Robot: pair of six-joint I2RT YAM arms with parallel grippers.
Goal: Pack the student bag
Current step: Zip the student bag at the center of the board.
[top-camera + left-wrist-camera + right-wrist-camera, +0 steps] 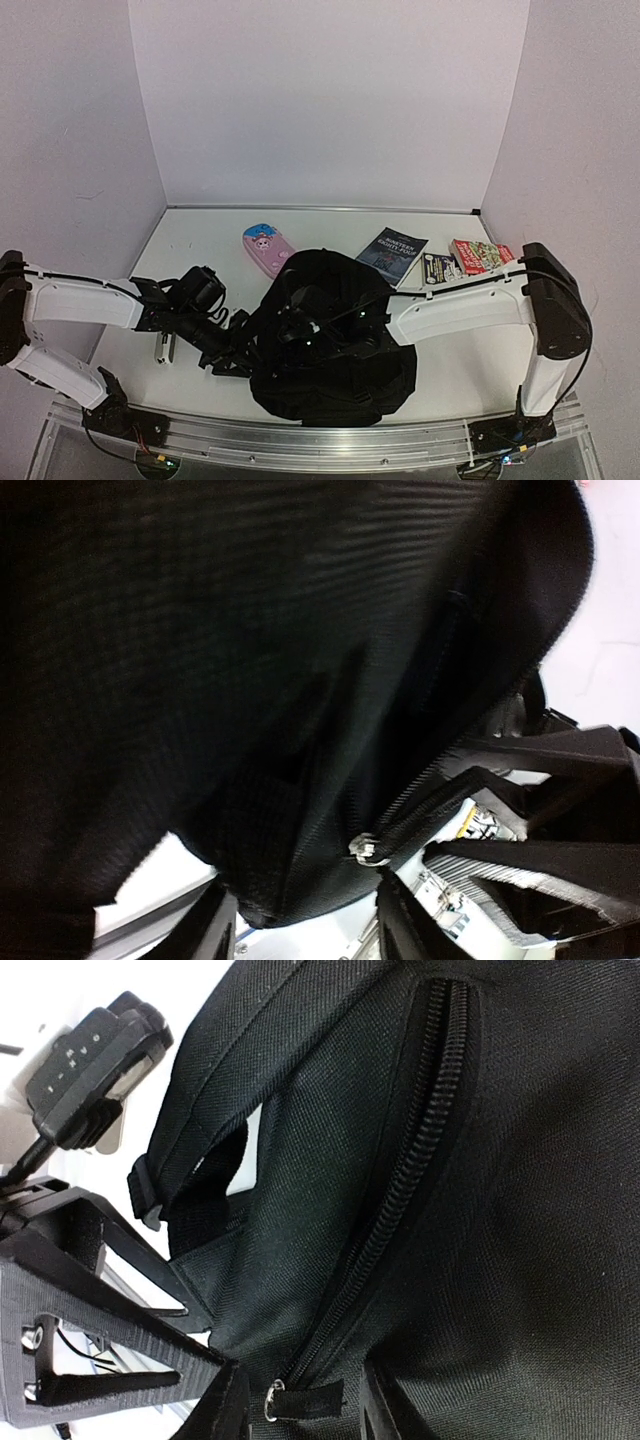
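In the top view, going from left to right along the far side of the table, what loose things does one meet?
Pink case → dark book → small black-and-white pack → red booklet.

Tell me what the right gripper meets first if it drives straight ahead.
Most likely the zipper pull on the student bag, lying between the fingertips of the right gripper; depth is unclear.

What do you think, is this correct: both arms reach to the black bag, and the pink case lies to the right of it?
No. The top external view shows the pink case behind the student bag and to its left, not its right. The rest is correct.
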